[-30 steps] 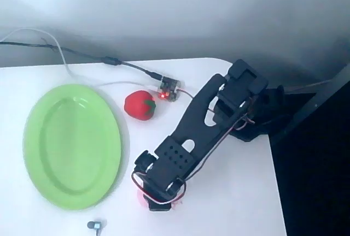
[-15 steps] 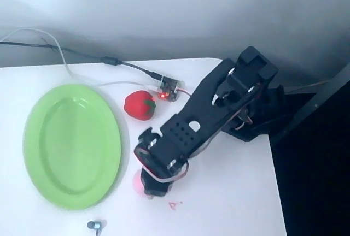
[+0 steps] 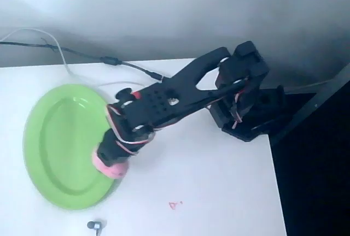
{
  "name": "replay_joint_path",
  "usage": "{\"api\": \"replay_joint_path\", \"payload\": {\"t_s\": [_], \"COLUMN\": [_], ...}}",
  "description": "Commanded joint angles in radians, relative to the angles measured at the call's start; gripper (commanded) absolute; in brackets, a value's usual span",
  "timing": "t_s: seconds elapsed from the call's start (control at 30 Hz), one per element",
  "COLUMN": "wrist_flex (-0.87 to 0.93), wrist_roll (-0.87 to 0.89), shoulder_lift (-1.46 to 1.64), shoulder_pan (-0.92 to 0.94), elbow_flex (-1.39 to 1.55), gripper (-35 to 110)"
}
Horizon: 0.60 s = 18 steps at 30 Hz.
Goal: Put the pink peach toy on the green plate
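Nearest to us, at the bottom edge of the overhead view, we see a small grey metal piece (image 3: 94, 225) lying on the white table (image 3: 219, 192), and a little to its right a tiny red mark (image 3: 175, 205) on the tabletop. The table has a rounded far corner and ends at the right against a dark area, where a pale bar (image 3: 322, 96) slants across.

Further up on the left lies the green plate (image 3: 60, 143), a wide oval with a raised rim, flat on the table. We make out nothing resting on its inner surface. At its right rim hangs the gripper (image 3: 111, 159), pointing down from the black arm (image 3: 169, 102), and it is closed around the pink peach toy (image 3: 109, 166). We see the toy only as a pink band under the dark fingers, sitting over the plate's right edge; we cannot tell whether it touches the plate or is held just above it.

The arm reaches from its black base (image 3: 251, 118) near the table's right side, with red and white wires looped along it. Beyond the plate, a black cable (image 3: 109, 60) and a pale cable (image 3: 60, 55) run along the far side of the table. Behind everything stands a plain grey wall (image 3: 164, 12).
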Motion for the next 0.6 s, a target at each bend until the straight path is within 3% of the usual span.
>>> {"api": "replay_joint_path", "payload": {"t_s": [0.0, 0.27, 0.57], "wrist_flex": [-0.005, -0.015, -0.147], "wrist_roll": [-0.071, -0.17, -0.178], "shoulder_lift": [-0.041, -0.164, -0.357], "shoulder_pan": [0.051, 0.158, 0.196], "elbow_flex": [-0.114, -0.229, -0.344], "gripper": [0, 0, 0]}}
